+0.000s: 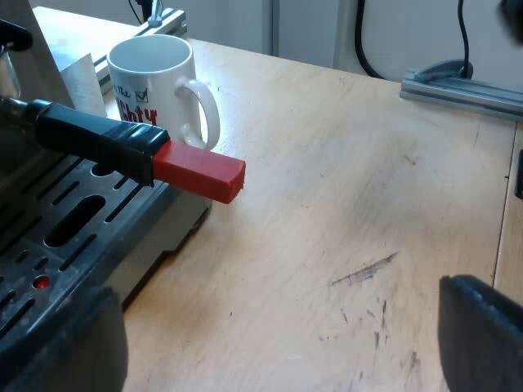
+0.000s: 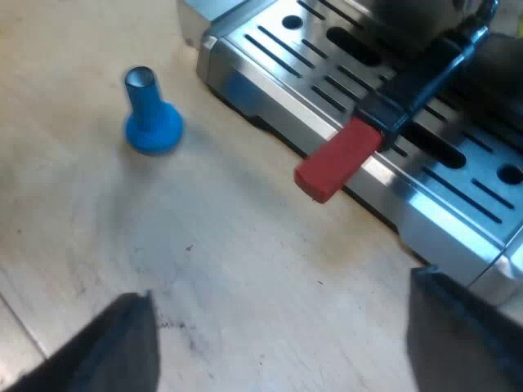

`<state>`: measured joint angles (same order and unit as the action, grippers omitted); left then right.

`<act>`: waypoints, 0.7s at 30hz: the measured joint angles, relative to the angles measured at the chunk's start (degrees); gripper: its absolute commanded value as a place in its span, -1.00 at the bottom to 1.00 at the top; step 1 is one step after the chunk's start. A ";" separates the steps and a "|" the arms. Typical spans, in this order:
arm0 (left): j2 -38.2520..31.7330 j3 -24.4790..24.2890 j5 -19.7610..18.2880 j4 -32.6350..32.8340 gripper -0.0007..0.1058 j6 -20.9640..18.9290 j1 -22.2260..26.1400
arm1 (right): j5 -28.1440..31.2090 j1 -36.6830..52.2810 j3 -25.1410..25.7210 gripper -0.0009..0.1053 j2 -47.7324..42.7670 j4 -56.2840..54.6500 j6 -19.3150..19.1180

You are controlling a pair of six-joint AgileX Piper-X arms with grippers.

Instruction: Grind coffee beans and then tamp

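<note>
Left gripper gaped empty, apart from the holder's handle. Right gripper gaped too, near its red end.

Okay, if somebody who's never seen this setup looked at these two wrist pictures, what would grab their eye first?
The red end of the holder's dark handle stands out most, jutting out past the slotted tray of the espresso machine. Then the blue tamper, standing upright on the wooden table apart from the machine, and the white mug with red lettering on the table close to that red end.
</note>
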<state>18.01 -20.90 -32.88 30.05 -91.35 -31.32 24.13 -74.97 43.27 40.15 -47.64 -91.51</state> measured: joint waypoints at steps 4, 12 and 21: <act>0.00 0.00 0.00 0.00 0.47 0.00 0.00 | 2.70 -4.05 -2.93 -0.10 1.35 4.72 4.03; 0.00 0.00 0.00 0.00 0.47 0.00 0.00 | 18.97 -11.28 -12.44 -0.11 2.17 16.87 14.87; 0.00 0.00 0.00 0.00 0.47 0.00 0.00 | 23.09 -12.09 -19.94 -0.39 3.65 29.66 17.39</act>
<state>18.01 -20.90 -32.88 30.05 -91.35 -31.32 47.22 -87.06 23.33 43.80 -17.98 -74.12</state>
